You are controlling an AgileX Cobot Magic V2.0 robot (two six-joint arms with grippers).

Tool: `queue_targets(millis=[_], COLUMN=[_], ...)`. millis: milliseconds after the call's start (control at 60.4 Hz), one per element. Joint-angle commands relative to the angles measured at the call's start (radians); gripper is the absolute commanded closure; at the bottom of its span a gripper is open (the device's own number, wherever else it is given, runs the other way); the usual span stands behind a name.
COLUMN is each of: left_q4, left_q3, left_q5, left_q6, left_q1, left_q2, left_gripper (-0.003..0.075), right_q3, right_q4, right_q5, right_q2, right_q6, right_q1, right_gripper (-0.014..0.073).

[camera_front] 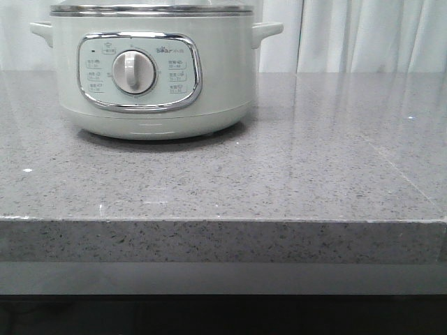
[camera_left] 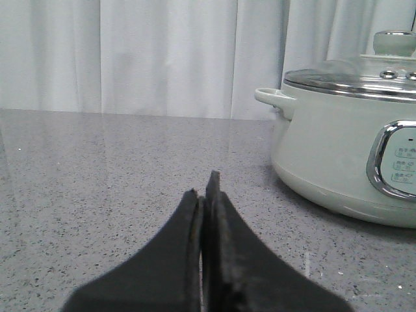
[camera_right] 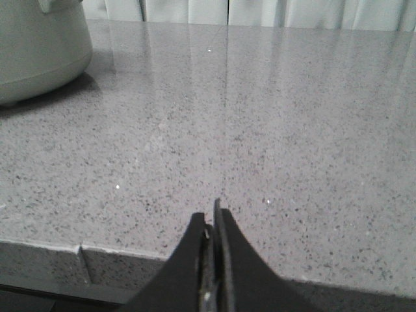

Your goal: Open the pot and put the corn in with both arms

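the pot [camera_front: 154,73] stands on the grey speckled surface [camera_front: 300,174], on the left side of the front view and toward the back, its base resting flat and a dark shadow showing under its front edge. its control panel [camera_front: 138,71] faces the camera, framed in chrome, with a white dial [camera_front: 133,72] at the centre and small printed labels on either side. one side handle [camera_front: 267,31] projects from each flank just below the metal rim of the lid [camera_front: 151,10], which sits closed on the pot. pale curtains [camera_front: 370,35] hang behind the surface. in the left wrist view the left gripper [camera_left: 207,195] hangs low above the surface with its two black fingers [camera_left: 185,247] pressed together and nothing between them; the pot lies to one side, well apart from the fingertips, and the lid's knob [camera_left: 394,43] shows above the glass top. in the right wrist view the right gripper [camera_right: 209,224] sits near the front edge of the surface, its fingers [camera_right: 231,266] likewise brought together and holding nothing; only a curved part of the pot's lower wall shows in a far corner of that view, well apart from the fingertips. the corn appears in none of the three views.
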Motion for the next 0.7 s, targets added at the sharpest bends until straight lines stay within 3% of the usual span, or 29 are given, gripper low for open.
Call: queue_targets(millis=[0,497,679], left_q4=[-0.011,-0.011,-0.011], left_q3=[0.004,0.004,0.004], left_q5=[-0.08,-0.08,-0.08], left_q6=[-0.003,-0.003,-0.003], left_q1=[0.001,0.001,0.001], left_q2=[-0.02,-0.018,-0.018], left_gripper=[0.0741,0.0741,0.0741], right_q3=[0.02,0.048,0.048], right_q4=[0.007,0.007,0.002], right_q5=[-0.142,-0.202,-0.289], right_q2=[-0.031,-0.029,-0.03], right_q6=[-0.009,-0.009,0.016], right_q1=[-0.006,-0.005,-0.005], right_gripper=[0.0659,0.0659,0.0659])
